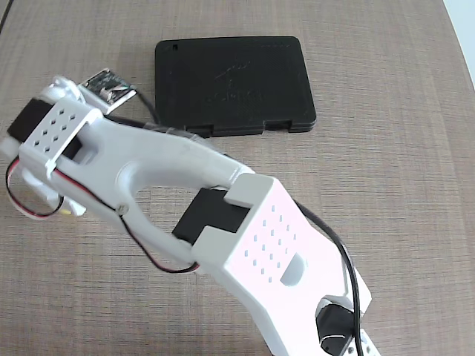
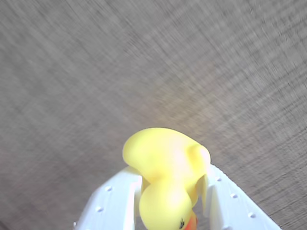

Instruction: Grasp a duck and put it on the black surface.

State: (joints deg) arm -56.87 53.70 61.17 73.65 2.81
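Grey-brown wood-grain worktop [image 1: 401, 148], evenly lit, pale strip of something at top right corner of fixed view.

Wrist view: duck [image 2: 165, 177] pinched between two white fingers [image 2: 117, 201] of the tool [image 2: 168, 211]. Yellow body up-frame, head lower, beak (red-orange, just peeking at bottom edge) toward camera. Fingers pressed against both flanks; closed on the toy, not spread. Worktop behind blurred, streaky; likely arm in motion, or simply out of focus. Cannot tell whether lifted clear or resting on worktop.

Fixed view: white arm [image 1: 185, 193] reaching from lower right to upper left, tool end hidden under wrist housing at left edge. Tiny yellow sliver below wrist [image 1: 68, 211], probably the duck, too small to confirm.

Black case [image 1: 234, 85] lying flat at top centre, long axis across the frame, two latch notches on near edge. From tool: up and to the right in fixed view, near but clearly apart. Coming move judged as swing rightward and away from the base, then lower onto the lid. Small dark circuit board with cables [image 1: 110, 85] between wrist and case's left edge (the arm's own wrist camera).

Writing: faint embossed logo at centre of case, unreadable. No other labels legible.

Step in hand, by judgement: grasp done, carry pending.
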